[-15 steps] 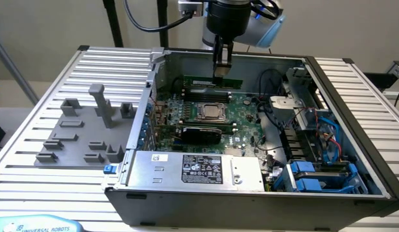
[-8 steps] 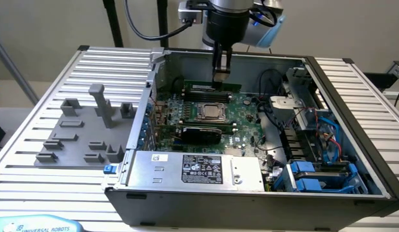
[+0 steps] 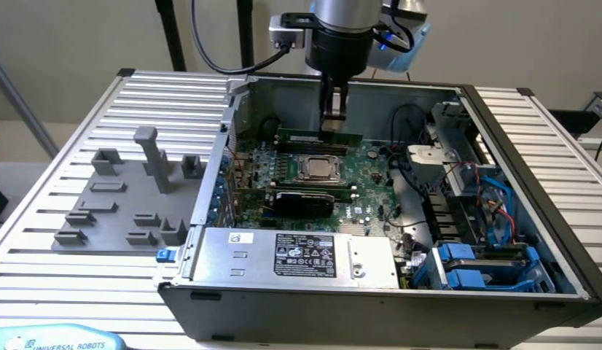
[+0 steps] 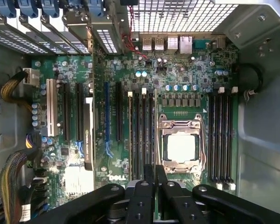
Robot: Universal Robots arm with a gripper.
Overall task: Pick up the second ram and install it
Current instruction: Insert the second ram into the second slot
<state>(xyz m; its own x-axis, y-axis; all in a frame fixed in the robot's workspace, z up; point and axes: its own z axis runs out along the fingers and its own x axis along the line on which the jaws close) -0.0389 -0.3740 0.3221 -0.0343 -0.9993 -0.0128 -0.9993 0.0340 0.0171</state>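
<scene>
- Pinching the second ram point(image 3: 303, 136) by its top edge, the jaws stand almost pressed together, with the thin green stick upright and level directly beneath them.
- Reaching down into the open computer case point(image 3: 379, 313), the jaws hang over the motherboard point(image 3: 369, 171); I cannot tell whether the stick is seated in a slot.
- The processor socket point(image 3: 318, 169) point(image 4: 181, 147) lies just beside the jaws, close to the black fingers point(image 4: 148, 196).
- Grey fixture blocks point(image 3: 116, 204) rest on the slatted counter point(image 3: 175, 95), well apart from the jaws and outside the case.
</scene>
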